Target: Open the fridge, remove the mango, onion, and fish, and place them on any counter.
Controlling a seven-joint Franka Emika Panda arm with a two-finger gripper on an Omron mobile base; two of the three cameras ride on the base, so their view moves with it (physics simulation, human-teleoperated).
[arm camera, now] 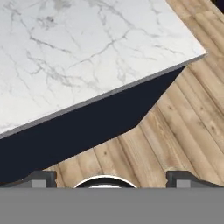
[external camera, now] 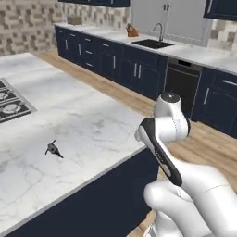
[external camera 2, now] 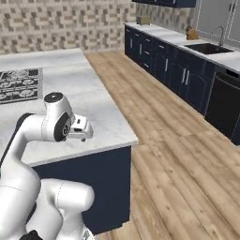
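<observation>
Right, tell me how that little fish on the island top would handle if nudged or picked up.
The fish looks tiny and slender, so probably very light. It lies on smooth marble counter, so a nudge would likely slide it, not roll it. Its thin fins give little to grip and may slip between the fingers.

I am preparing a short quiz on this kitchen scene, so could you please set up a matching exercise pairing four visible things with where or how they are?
Things:
1. fish
2. gripper
3. cooktop
4. sink

Places or states:
A. set into the far wall counter
B. lying on the marble island top
C. open, holding nothing
D. inset in the island, beyond the fish

Pairs: 1-B, 2-C, 3-D, 4-A
</observation>
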